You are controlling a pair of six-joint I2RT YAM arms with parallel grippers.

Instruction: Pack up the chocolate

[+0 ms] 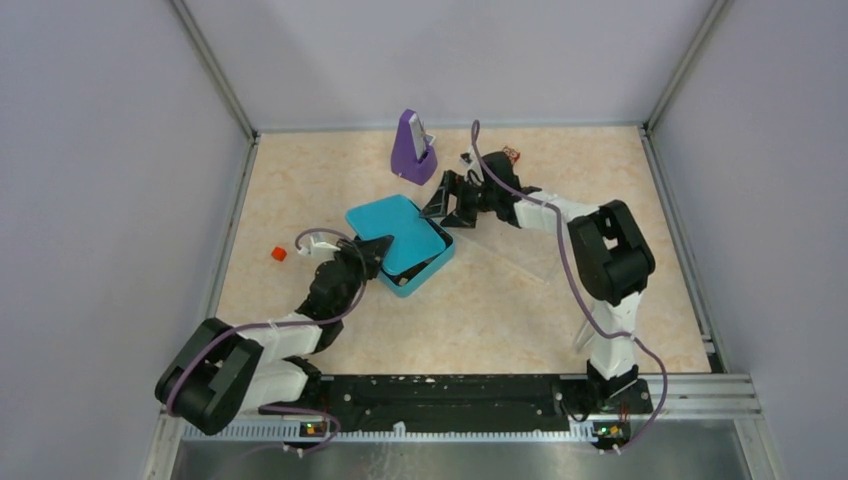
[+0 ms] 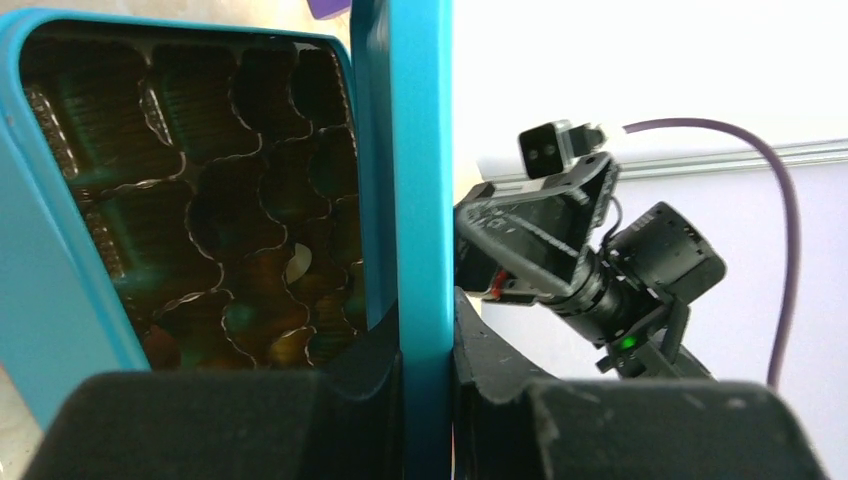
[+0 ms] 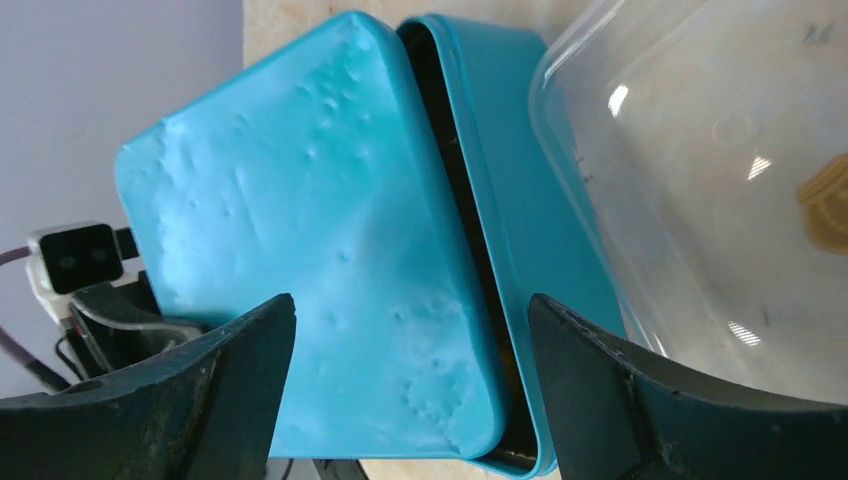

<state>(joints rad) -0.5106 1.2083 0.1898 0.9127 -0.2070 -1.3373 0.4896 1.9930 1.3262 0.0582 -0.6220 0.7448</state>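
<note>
A teal box (image 1: 432,266) sits mid-table with its teal lid (image 1: 395,228) resting askew and tilted over it. My left gripper (image 1: 376,250) is shut on the lid's near-left edge; the left wrist view shows the lid edge (image 2: 421,180) pinched between the fingers (image 2: 425,345). Inside the box, a dark, gold-edged compartment tray (image 2: 190,200) holds one cream-white chocolate (image 2: 298,264); other pieces are too dim to tell. My right gripper (image 1: 441,200) is open and empty at the box's far right corner, its jaws wide above the lid (image 3: 320,250) and box wall (image 3: 505,210).
A clear plastic container (image 1: 522,246) lies right of the box; in the right wrist view (image 3: 700,150) a tan piece (image 3: 826,205) shows in it. A purple stand (image 1: 413,150) stands at the back. A small red cube (image 1: 279,254) lies at the left.
</note>
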